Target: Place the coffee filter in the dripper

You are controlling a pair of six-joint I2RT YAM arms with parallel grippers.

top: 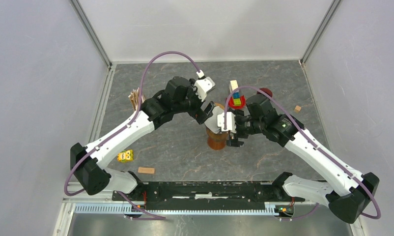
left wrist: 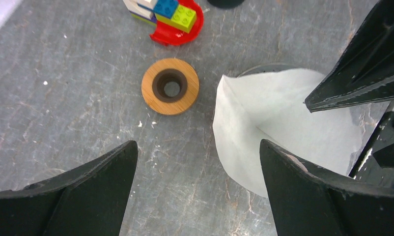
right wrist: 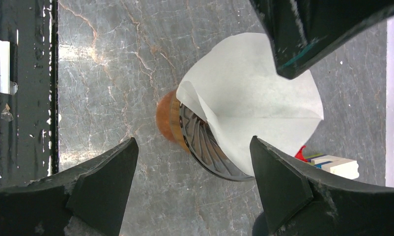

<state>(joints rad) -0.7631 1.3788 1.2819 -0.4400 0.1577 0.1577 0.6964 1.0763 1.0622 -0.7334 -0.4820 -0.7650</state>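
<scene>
The white paper coffee filter (top: 214, 121) sits opened in the dark ribbed dripper (right wrist: 205, 145), which stands on a brown base (top: 215, 141) mid-table. The filter leans out over the dripper's far rim (right wrist: 256, 101). My left gripper (top: 205, 111) is open and empty just left of and behind the filter, which lies by its right finger in the left wrist view (left wrist: 283, 123). My right gripper (top: 233, 133) is open and empty just right of the dripper, with the dripper between its fingers in the right wrist view.
A wooden ring (left wrist: 170, 86) lies beside the dripper. A toy-brick stack on a red plate (top: 236, 100) and a dark red cup (top: 266, 92) stand behind it. Brown filters (top: 134, 98) lean at the left. A yellow item (top: 125, 156) and wooden blocks (top: 146, 170) lie nearer.
</scene>
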